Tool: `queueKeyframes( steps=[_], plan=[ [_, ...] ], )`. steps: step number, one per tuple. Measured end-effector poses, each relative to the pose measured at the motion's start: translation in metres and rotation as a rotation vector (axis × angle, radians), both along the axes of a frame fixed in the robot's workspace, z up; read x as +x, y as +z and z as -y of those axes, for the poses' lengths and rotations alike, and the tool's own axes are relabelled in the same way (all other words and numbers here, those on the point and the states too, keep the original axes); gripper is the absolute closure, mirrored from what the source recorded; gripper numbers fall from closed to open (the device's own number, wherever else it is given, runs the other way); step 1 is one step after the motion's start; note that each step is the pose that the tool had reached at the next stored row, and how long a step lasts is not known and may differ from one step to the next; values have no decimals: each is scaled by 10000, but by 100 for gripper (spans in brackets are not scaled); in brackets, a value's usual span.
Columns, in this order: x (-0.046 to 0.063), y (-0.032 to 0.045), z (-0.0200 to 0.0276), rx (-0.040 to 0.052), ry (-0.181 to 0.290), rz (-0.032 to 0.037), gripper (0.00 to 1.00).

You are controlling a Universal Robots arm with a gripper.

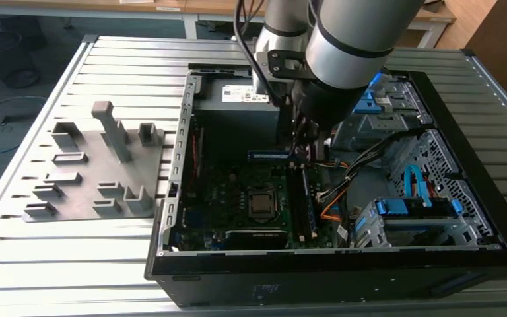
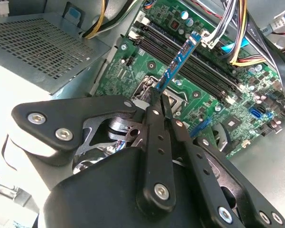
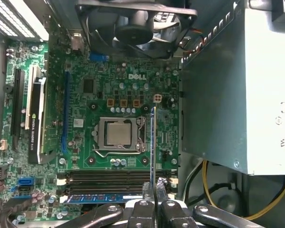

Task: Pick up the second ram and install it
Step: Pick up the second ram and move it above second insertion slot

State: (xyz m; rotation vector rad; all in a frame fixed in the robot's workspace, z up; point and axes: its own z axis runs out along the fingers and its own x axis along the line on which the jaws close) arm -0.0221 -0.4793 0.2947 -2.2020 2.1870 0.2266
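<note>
Above the motherboard (image 3: 109,90), inside the open computer case (image 1: 324,271), the tool (image 2: 159,96) has its jaws closed to a narrow gap, pinching one end of the second ram (image 2: 180,57). The stick hangs clear of the motherboard with its long edge turned toward it, near the processor socket (image 3: 118,134) and the memory slots (image 3: 109,175), and is seated in none of them. Another blue stick (image 3: 102,197) sits in one of those slots. A cooling fan (image 3: 133,23) stands at one edge of the motherboard and a grey metal box (image 3: 228,95) flanks it. On the worktop (image 1: 77,264) outside the case, well apart from the motherboard, a grey fixture (image 1: 95,172) stands on the exterior view's left
</note>
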Motion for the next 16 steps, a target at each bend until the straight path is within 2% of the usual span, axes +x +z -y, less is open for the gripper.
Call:
queueKeyframes(
  steps=[16],
  plan=[
    [0, -186, 0, 1, 0, 0, 87]
  ],
)
